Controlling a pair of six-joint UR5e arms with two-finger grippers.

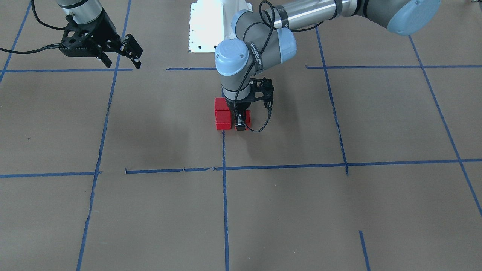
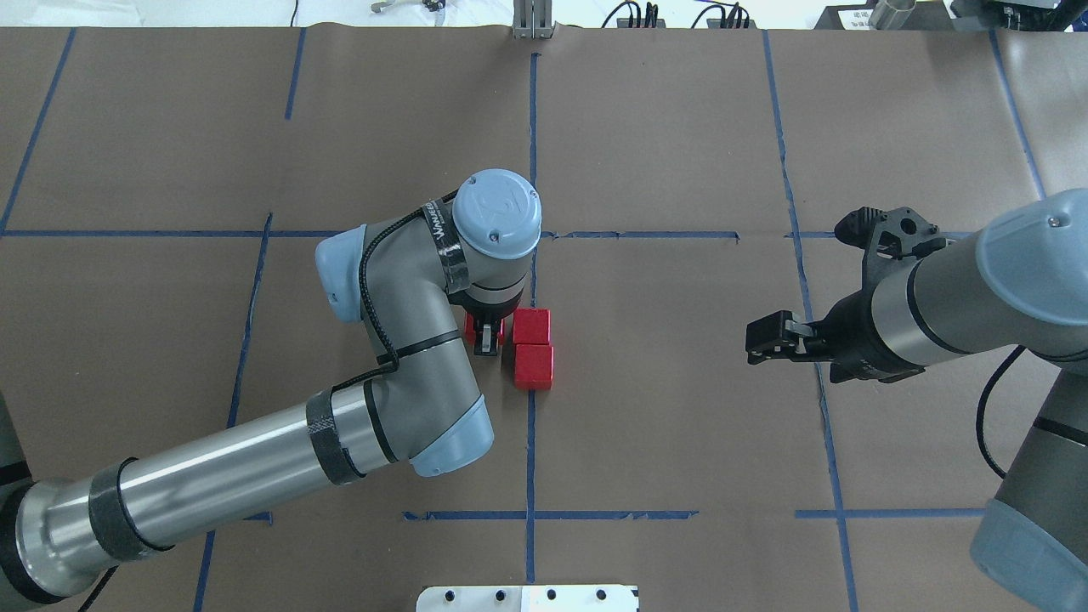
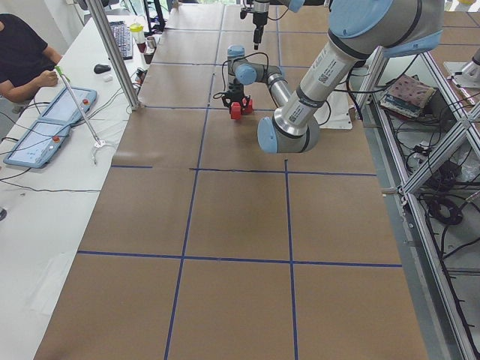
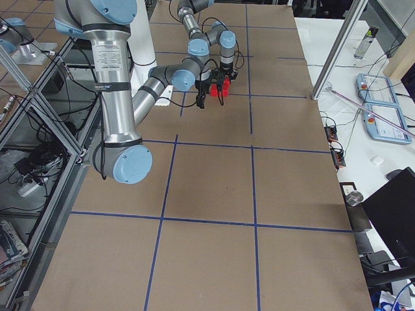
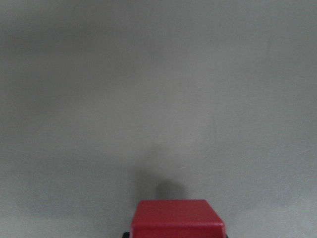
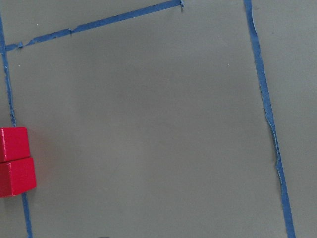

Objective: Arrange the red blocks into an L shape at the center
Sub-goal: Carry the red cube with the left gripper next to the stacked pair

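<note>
My left claw (image 2: 486,340) grips the third red block (image 5: 177,218) at nine o'clock of the far cube (image 2: 532,325) in the centre pair of red blocks (image 2: 533,365), footing the L, while my right claw (image 1: 121,59) waits wide open at three o'clock.

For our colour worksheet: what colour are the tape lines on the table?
Blue tape lines, clearest in the front-facing view.

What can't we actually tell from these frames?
- Third block: in the overhead view the left arm's wrist covers nearly all of it. In the front view a finger hides part of it.
- Left gripper: how firmly it is clamped is unclear. The left wrist view cuts its fingers off at the bottom edge.
- Both side views: the blocks are too small to read the layout.
- Right wrist view: the left edge crops the pair.
</note>
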